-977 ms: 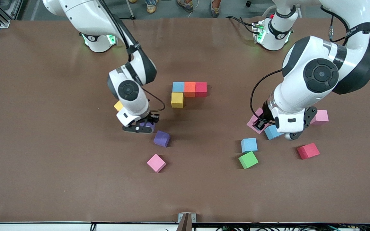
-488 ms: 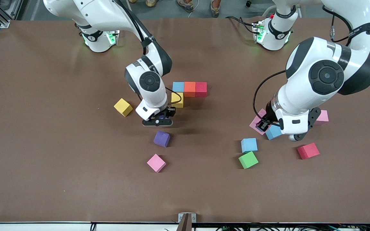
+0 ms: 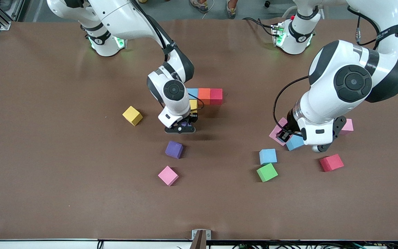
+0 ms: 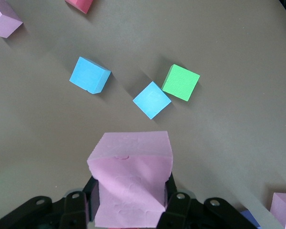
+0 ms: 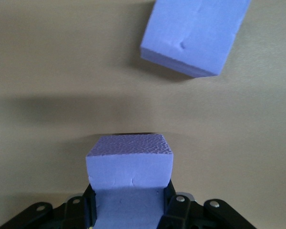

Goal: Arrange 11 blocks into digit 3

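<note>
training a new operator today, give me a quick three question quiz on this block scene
1. True or false: the right claw is shut on a purple block.
2. What colour is the block in the left claw? A pink, B green, C orange.
3. Fill in: the green block sits on the table just nearer the front camera than a loose ___ block.

Key: 1 true; 2 A; 3 blue.

The pink block and the purple block look like matt foam, the purple one with a finely pitted top face. The bench has a smooth, dull brown covering. The arm shells are glossy white plastic.
</note>
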`<state>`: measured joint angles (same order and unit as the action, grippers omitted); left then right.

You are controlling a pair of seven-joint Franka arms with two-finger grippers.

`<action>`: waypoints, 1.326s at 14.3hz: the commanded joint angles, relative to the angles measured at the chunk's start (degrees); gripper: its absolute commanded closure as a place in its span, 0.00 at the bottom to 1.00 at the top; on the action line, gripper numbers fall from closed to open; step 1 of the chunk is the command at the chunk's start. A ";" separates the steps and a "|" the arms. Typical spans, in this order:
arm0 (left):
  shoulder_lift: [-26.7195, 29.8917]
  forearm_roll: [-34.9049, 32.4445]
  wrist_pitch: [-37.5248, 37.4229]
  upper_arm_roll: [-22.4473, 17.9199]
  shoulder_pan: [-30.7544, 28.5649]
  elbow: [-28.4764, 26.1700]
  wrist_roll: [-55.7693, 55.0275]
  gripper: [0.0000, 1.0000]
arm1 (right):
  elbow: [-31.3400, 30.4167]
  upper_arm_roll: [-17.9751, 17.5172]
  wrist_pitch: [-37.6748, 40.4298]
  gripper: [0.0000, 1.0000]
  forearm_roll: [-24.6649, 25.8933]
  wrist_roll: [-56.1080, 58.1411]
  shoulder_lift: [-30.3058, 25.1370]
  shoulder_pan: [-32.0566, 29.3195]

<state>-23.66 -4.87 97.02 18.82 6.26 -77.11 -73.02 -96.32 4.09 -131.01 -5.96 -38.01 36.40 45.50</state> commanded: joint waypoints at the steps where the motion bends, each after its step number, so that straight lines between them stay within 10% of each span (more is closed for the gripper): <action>1: 0.72 0.65 -0.07 -0.10 -0.11 -0.14 1.12 0.98 | 1.40 0.04 -0.30 1.00 -1.85 -1.28 1.04 0.90; 19: 0.72 0.56 0.02 -0.02 -0.02 -0.14 1.12 0.98 | 0.35 0.57 -1.53 1.00 -2.04 -4.79 2.19 3.37</action>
<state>-23.66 -4.87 97.02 18.89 6.29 -77.11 -73.02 -95.65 4.05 -132.69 -8.00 -41.08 38.44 48.22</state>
